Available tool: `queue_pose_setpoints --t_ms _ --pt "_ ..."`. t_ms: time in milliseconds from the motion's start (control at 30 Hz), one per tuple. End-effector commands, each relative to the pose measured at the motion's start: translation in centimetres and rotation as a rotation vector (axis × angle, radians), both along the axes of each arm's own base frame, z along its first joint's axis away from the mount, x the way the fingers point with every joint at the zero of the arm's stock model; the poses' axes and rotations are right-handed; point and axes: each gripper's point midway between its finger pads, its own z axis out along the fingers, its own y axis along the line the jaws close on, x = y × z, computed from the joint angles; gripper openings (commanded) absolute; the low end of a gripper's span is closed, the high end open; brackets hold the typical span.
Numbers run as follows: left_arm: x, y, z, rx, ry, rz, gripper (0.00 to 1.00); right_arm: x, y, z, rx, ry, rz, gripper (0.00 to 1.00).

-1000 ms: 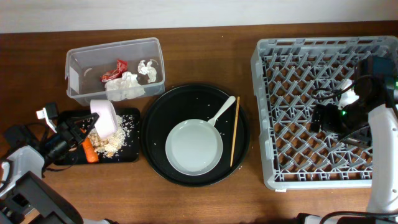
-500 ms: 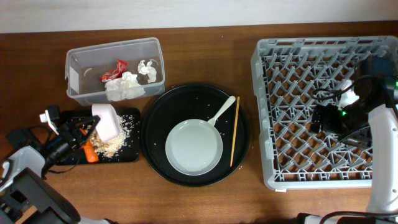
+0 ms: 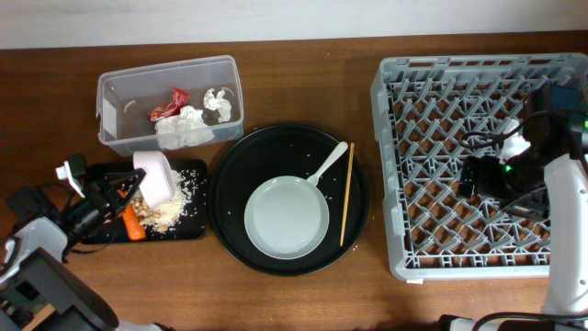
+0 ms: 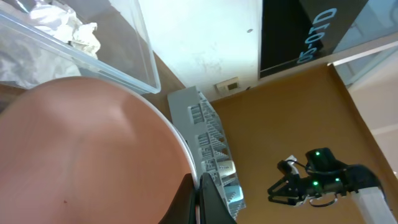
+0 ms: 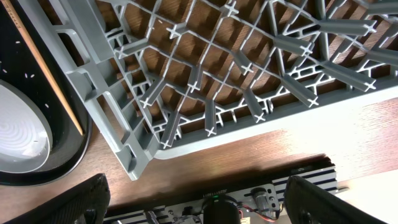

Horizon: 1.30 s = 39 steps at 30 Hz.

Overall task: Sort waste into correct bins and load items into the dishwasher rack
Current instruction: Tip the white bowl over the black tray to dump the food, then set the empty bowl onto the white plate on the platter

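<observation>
My left gripper (image 3: 134, 188) is shut on the rim of a small white bowl (image 3: 154, 175) and holds it tilted on its side over the shallow black tray (image 3: 193, 226). The bowl fills the left wrist view (image 4: 87, 149), with the fingers (image 4: 198, 186) pinched on its rim. Rice crumbs (image 3: 171, 206) and a carrot piece (image 3: 135, 226) lie in that tray. The clear tub (image 3: 165, 63) holds a red wrapper (image 3: 170, 103) and napkins (image 3: 184, 127). My right gripper (image 3: 482, 175) is open and empty above the grey rack (image 3: 478, 62); its fingers (image 5: 199, 186) are spread wide.
A large round black tray (image 3: 237, 165) in the middle holds a white pan and a wooden stick (image 3: 347, 193). The right wrist view shows the rack's corner (image 5: 205, 81) and the stick (image 5: 43, 68). No cups show.
My left gripper has rocked the small bowl slightly over the black tray, back to about where it was. The right arm has not moved.
</observation>
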Motion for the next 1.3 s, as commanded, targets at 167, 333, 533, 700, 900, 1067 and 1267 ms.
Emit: queue_pose_setpoints --t_ms 167,333,533,700,900,1067,1267 --pt "-0.3 -0.1 -0.7 0.095 -0.018 0.002 0.0 -0.5 0.1 0.2 0.0 0.005 -0.004 0.93" --pt "-0.6 -0.8 1.5 0.038 -0.123 -0.02 0.0 -0.5 0.1 0.2 -0.001 0.005 -0.004 0.93" --pt "-1.5 -1.5 5.8 0.242 -0.337 -0.024 0.0 -0.5 -0.1 0.2 -0.009 0.004 -0.004 0.93" --pt "-1.7 -1.8 6.7 0.242 -0.35 -0.029 0.0 -0.5 -0.1 0.2 -0.009 0.002 -0.004 0.94" --pt "0.0 -8.0 8.5 0.28 -0.266 -0.207 0.0 -0.5 -0.1 0.2 -0.008 0.003 -0.004 0.94" --pt "-0.8 -20.1 2.0 0.685 -0.061 -0.459 0.0 -0.6 0.0 0.2 -0.007 0.007 -0.004 0.94" --pt "-5.5 -28.7 -5.5 1.086 -0.009 -0.688 0.0 -1.0 0.3 0.2 0.009 0.025 -0.004 0.94"
